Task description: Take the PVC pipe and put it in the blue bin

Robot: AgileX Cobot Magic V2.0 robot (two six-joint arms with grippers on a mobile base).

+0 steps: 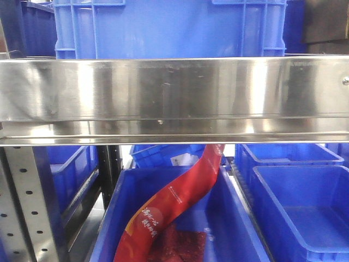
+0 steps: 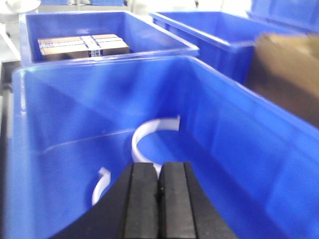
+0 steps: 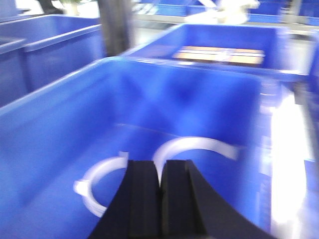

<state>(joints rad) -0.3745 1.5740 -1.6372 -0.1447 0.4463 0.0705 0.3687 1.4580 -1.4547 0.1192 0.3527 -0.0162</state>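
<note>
Blue plastic fills both wrist views; the left gripper [image 2: 158,191] hangs over a blue bin [image 2: 65,74], its two black pads pressed together with only a thin seam between them and nothing visible held there; on the bin floor just beyond the fingertips lies a white PVC pipe [image 2: 149,132], a thin half-circle strap with a small flat tab at its far end; a second white strap [image 2: 99,185] lies to the left of the gripper, partly hidden behind the finger; behind this bin another blue bin [image 2: 119,20] holds a flat cardboard box [image 2: 82,46], and a brown cardboard sheet [image 2: 286,74] stands at the right edge.

The right gripper [image 3: 160,199] also has its pads pressed together, nothing seen between them, over a blue bin in a blurred view; two white arc straps lie on the floor there, one [image 3: 197,145] just past the fingertips and one [image 3: 97,186] to the left; whether these are the same straps as in the left wrist view I cannot tell.

From the front view, a stainless steel shelf rail [image 1: 174,98] crosses the frame; a blue crate [image 1: 169,27] sits on top; below, a red printed pouch [image 1: 180,199] leans diagonally in a lower bin [image 1: 240,229]; neither arm appears in this view.
</note>
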